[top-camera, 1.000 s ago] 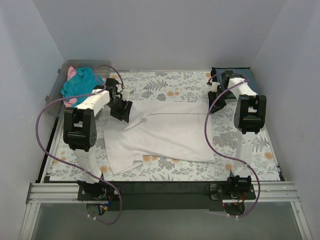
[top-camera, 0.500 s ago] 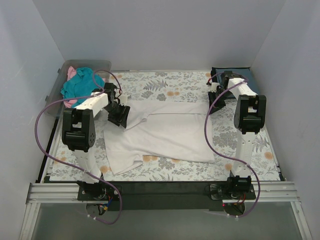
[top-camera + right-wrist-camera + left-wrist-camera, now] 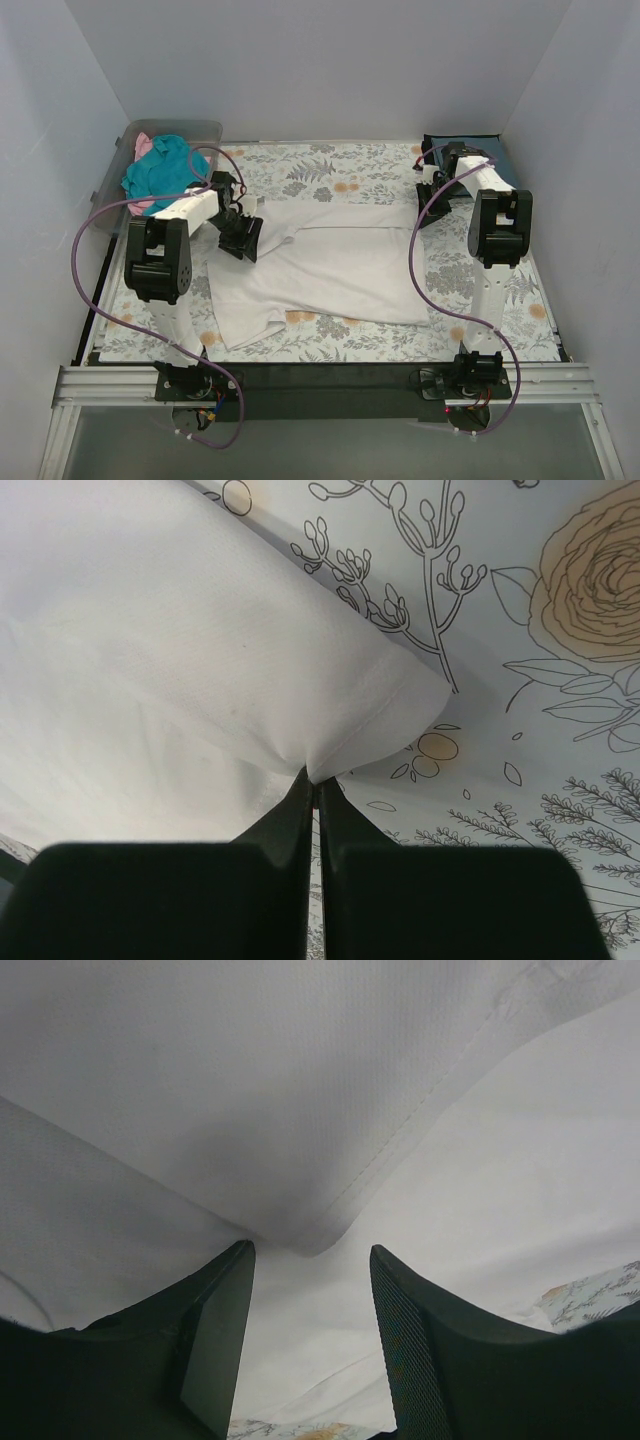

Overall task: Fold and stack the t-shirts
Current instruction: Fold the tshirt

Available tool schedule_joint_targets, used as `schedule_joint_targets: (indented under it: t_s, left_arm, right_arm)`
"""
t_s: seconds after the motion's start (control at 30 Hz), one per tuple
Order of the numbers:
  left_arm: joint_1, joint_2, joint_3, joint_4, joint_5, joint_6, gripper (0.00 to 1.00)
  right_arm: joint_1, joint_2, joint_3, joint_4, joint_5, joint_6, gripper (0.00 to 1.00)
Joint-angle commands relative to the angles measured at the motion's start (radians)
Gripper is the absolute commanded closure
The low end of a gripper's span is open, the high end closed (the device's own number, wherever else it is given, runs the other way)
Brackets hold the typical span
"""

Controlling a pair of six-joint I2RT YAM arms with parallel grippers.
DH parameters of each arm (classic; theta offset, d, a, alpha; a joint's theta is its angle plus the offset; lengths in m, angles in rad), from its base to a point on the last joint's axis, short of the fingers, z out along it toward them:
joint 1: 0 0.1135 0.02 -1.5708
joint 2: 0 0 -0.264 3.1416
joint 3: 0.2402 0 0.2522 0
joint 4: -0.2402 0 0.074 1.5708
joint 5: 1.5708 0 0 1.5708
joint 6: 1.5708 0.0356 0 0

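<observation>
The white t-shirt [image 3: 340, 265] lies spread flat on the floral table cover [image 3: 330, 170]. My left gripper [image 3: 243, 240] is low over its far left part. In the left wrist view that gripper [image 3: 312, 1255] is open, its fingers [image 3: 215, 1340] either side of a folded hem of white cloth [image 3: 250, 1090]. My right gripper [image 3: 425, 210] is at the shirt's far right corner. In the right wrist view it [image 3: 316, 780] is shut on that white corner [image 3: 200, 660], which puckers at the fingertips. A dark slate-blue t-shirt [image 3: 498, 150] lies at the back right.
A clear bin [image 3: 115, 185] at the back left holds a teal t-shirt [image 3: 160, 175] and a pink one [image 3: 143, 148]. White walls enclose the table on three sides. The arms' bases and a metal rail [image 3: 320, 385] line the near edge.
My right gripper has closed onto the white shirt's corner. My left gripper has shifted slightly nearer over the shirt, still open.
</observation>
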Motion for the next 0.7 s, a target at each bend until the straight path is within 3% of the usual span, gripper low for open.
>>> schedule_joint_targets:
  t_s: [0.0, 0.27, 0.4, 0.53, 0.67]
  left_arm:
    - [-0.018, -0.041, 0.011, 0.023, 0.030, -0.015, 0.51]
    - [-0.028, -0.032, 0.025, 0.020, 0.036, -0.017, 0.55]
    - [-0.028, -0.043, 0.025, 0.021, 0.018, -0.012, 0.68]
    - [-0.028, -0.052, 0.015, 0.038, -0.034, -0.013, 0.74]
    - [-0.028, -0.048, 0.013, 0.045, -0.059, -0.024, 0.69]
  right_arm:
    - [-0.002, -0.049, 0.015, -0.016, -0.020, -0.003, 0.99]
    - [-0.004, -0.047, 0.015, -0.021, -0.023, -0.006, 0.99]
    - [-0.002, -0.052, 0.017, -0.022, -0.020, -0.009, 0.99]
    - [-0.004, -0.052, 0.018, -0.024, -0.020, -0.009, 0.99]
    - [-0.002, -0.052, 0.021, -0.025, -0.020, -0.010, 0.99]
